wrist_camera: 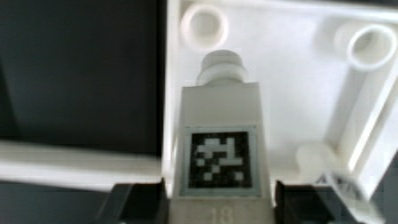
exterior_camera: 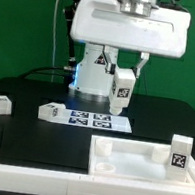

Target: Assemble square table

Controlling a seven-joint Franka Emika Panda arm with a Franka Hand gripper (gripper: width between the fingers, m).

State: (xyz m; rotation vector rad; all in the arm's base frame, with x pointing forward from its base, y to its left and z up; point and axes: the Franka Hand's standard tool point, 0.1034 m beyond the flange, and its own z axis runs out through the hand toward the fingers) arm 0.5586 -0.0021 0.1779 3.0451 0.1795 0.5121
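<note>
Nearest, a border bar [exterior_camera: 24, 170] edged the desk [exterior_camera: 30, 126] beside the square slab [exterior_camera: 127, 159], one leg [exterior_camera: 180, 153] apparently fitted at its corner; the claw [exterior_camera: 122, 79], clamped on a second leg [wrist_camera: 217, 130], hung above the slab, two loose legs [exterior_camera: 53, 112] well apart from it awaiting fitting.

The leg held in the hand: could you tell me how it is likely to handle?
The leg looks like blocky moulded plastic, so probably stiff and light. Its flat sides likely resist rolling, though the smooth surface might slip in a grip.
</note>
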